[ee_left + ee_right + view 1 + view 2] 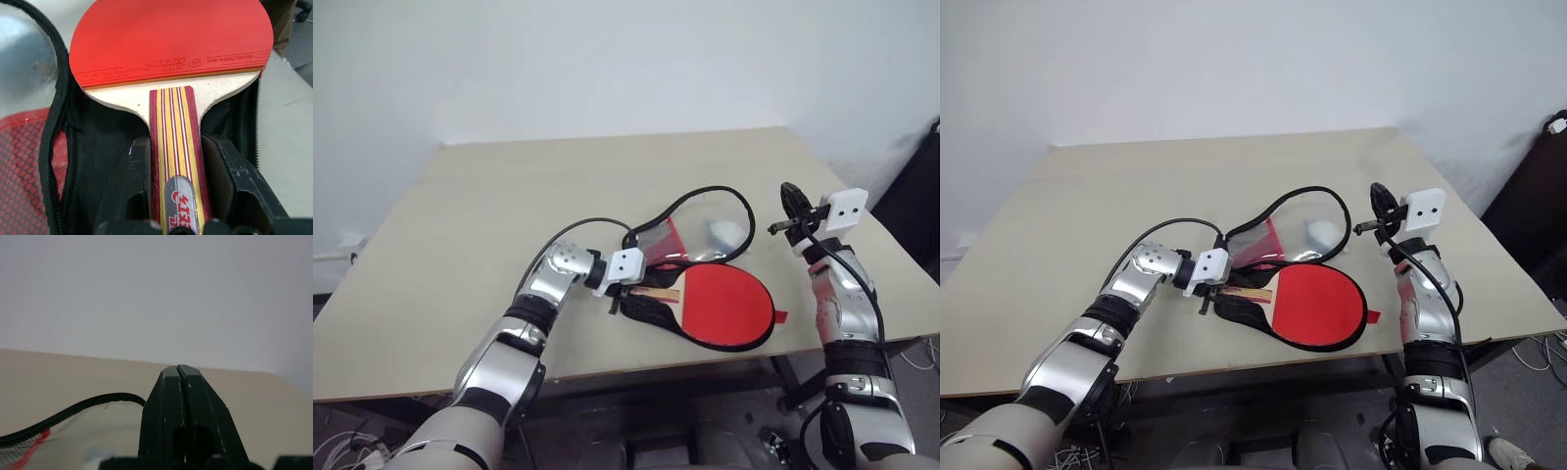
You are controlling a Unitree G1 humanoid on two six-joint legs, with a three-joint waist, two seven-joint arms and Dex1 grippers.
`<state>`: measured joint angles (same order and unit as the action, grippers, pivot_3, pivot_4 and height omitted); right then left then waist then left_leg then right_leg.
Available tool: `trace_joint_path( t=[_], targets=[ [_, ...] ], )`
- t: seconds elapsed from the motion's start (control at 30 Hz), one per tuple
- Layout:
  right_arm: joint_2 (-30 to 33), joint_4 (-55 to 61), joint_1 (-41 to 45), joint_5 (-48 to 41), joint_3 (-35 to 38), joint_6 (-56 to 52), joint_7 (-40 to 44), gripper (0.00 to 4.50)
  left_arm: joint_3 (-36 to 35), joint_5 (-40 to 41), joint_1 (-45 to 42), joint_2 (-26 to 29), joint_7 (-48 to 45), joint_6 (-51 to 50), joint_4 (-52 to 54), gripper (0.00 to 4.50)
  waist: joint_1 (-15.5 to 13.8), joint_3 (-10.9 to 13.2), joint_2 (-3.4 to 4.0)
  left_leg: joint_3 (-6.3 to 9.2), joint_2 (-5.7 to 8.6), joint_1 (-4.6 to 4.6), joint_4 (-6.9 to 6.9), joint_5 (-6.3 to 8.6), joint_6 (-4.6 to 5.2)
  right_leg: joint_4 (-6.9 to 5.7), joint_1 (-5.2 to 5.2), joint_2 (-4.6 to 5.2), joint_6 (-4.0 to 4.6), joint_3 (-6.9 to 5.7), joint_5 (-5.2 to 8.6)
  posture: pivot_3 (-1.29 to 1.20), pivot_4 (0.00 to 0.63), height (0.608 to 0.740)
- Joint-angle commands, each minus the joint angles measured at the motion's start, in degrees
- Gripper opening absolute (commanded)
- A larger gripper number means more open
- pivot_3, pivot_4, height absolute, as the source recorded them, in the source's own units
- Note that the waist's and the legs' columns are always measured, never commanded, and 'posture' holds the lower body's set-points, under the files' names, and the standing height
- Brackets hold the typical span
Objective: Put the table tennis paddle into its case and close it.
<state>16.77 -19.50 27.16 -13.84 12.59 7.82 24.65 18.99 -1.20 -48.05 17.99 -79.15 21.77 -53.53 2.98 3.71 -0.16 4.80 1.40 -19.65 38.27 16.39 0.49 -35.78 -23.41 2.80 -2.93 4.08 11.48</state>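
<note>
The left gripper point(178, 171) is clamped on the handle of the paddle point(728, 304), one finger on each side of the striped wood. The red face lies over the black lower half of the case point(651, 311), near the front edge of the table point(509, 196). The case lies unzipped, its clear and red flap point(690, 230) standing up behind the paddle.

The right gripper point(790, 204) is pressed shut on nothing, raised beside the case, so nothing pins the pouch down.

Main risks, as I judge them: the blade seems to overhang the case's far rim, though the head views leave this unclear; letting go now could leave it caught under the zip edging. Pushing the paddle with the case unheld may slide the pouch toward the table edge. The flap could also drop early and block the blade
</note>
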Motion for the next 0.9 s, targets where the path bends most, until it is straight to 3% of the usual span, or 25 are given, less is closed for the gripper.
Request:
trace_joint_path(
  t=[0.03, 0.9],
  targets=[
    [0.29, 3.02, 0.53, -1.08, 0.56, 0.25, -0.51, 0.0, -1.29, -0.34, -3.68, -0.9, 1.12, 2.61, -2.1, 1.11, 0.0, 0.0, 0.0, -0.01, 0.02, 0.0, 0.01, 0.01, 0.02, 0.0, 0.01, 0.0, -0.01, 0.02, 0.0, 0.0, 0.0, 0.74],
    [0.09, 3.07, 0.0, -1.62, 0.36, 0.64, -0.62, 0.0, -1.65, -4.9, -7.81, -2.25, 2.92, 5.84, -11.08, 1.11, 0.01, 0.0, 0.0, -0.03, 0.02, 0.0, 0.07, 0.03, 0.07, -0.03, 0.02, 0.0, -0.05, 0.05, -0.03, 0.0, 0.0, 0.74]
  ],
)
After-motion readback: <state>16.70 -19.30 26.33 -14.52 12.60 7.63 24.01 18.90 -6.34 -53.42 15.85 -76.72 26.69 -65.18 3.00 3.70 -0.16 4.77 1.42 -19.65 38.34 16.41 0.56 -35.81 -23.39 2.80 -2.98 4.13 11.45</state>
